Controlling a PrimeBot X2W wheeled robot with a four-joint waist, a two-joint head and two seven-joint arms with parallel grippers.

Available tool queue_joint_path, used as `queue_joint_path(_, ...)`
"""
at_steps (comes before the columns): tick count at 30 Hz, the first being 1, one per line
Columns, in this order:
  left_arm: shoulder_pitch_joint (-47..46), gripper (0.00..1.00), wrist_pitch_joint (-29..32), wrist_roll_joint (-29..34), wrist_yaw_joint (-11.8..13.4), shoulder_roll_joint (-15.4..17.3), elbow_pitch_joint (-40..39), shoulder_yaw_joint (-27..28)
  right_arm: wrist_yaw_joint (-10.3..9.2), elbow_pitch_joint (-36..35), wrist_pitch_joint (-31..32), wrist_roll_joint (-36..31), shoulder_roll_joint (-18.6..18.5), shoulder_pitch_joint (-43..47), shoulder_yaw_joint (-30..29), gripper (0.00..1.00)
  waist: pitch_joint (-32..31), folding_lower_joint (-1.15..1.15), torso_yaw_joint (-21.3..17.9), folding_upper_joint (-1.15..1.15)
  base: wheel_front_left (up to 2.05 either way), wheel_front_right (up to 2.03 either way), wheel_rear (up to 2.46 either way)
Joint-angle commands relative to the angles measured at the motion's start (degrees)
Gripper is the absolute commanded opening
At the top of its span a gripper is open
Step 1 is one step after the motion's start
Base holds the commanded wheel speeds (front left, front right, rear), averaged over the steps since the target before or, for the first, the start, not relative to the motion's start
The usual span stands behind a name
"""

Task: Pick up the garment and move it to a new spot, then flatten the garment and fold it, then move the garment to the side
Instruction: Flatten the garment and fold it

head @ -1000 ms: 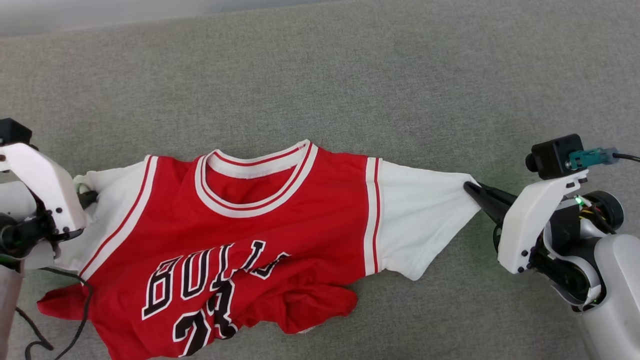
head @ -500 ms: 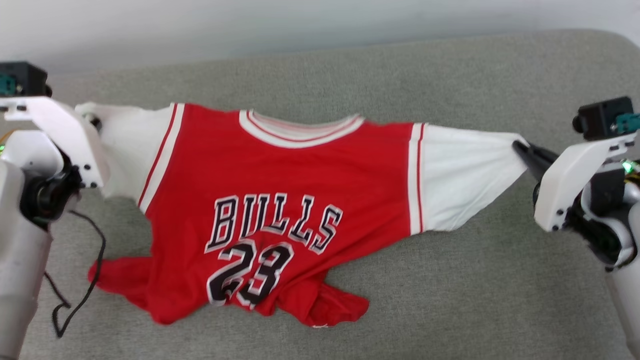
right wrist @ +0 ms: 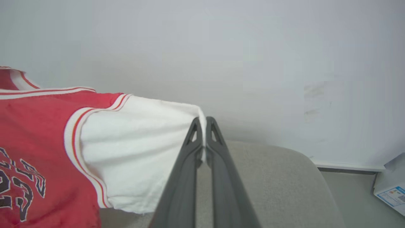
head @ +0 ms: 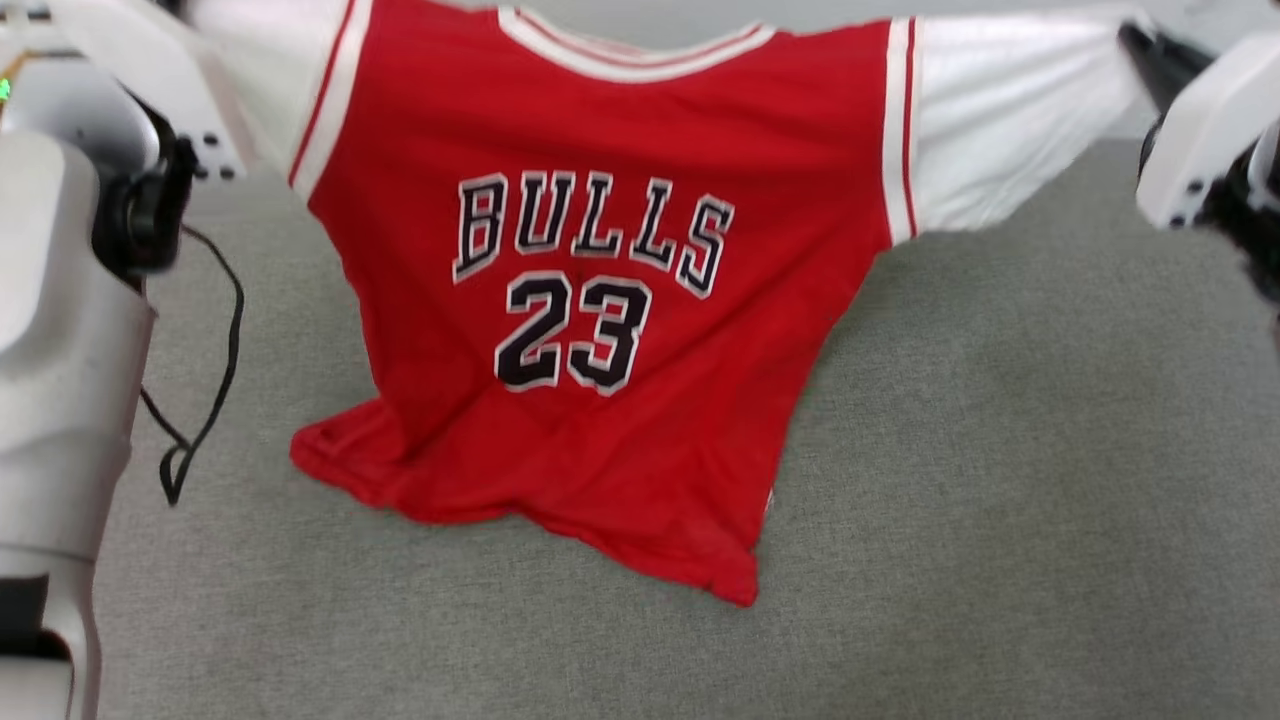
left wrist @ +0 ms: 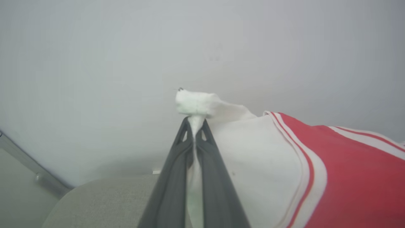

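Red short-sleeved basketball jersey point(head: 600, 300) w/ white-striped trim and black, white-outlined "BULLS 23" on the front hangs spread btwn both arms, front facing the robot. Its upper part is up in the air, stretched taut side to side. The bottom hem drapes onto the grey woven fabric surface point(head: 1000, 450), a bit crumpled at the left corner. White short sleeve extends from each shoulder, pulled to a point at both ends.

Left gripper point(left wrist: 194, 126): two long dark fingers pressed together, pinching a wad of that white sleeve, w/ a small tuft sticking out past the tips. Right gripper point(right wrist: 204, 122): fingers likewise squeezed tight on the sleeve's edge at the other side, a thin fold of cloth running down btwn them. The grippers are well apart, approx level w/ the neckline.

Thin black cable point(head: 215, 380) dangles in a loop beside the left arm. Plain pale wall point(left wrist: 95, 47) is behind. Small white box w/ a printed label point(right wrist: 390, 190) sits on the floor past the surface's rounded corner.
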Motion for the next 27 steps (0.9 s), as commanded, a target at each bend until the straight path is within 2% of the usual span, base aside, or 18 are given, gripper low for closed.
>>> queue_joint_path(1,-1.3,0.0,-1.0,0.3,0.3,-0.1,0.6,0.2,-0.04,0.6,-0.8,-0.2,0.2,-2.0,0.1,0.0,0.6,0.0,-0.2,0.0,0.0,0.0,0.0)
queue_joint_path(6,-9.1,0.0,-7.0,1.5,0.8,-2.0,3.7,0.9,-0.04,5.4,-5.9,-1.8,0.4,-12.0,-0.5,0.0,4.1,0.0,-0.9,0.0,0.0,0.0,0.0)
queue_joint_path(15,-23.3,0.0,-18.0,4.0,0.7,-3.0,5.8,1.8,-0.04,9.9,-18.5,-6.2,0.7,-27.9,-1.4,0.0,11.7,0.0,-2.2,0.0,0.0,0.0,0.0)
queue_joint_path(20,-29.7,0.0,-21.2,5.1,0.0,-2.8,6.4,1.6,-0.04,11.1,-23.8,-7.4,1.4,-33.7,-1.7,0.0,15.9,0.0,-3.0,0.0,0.0,0.0,0.0)
queue_joint_path(27,-34.0,0.0,-23.2,5.1,-1.2,-3.4,8.8,1.1,-0.04,13.4,-26.9,-6.3,2.2,-36.9,0.6,0.0,21.6,0.0,-3.5,0.0,0.0,0.0,0.0)
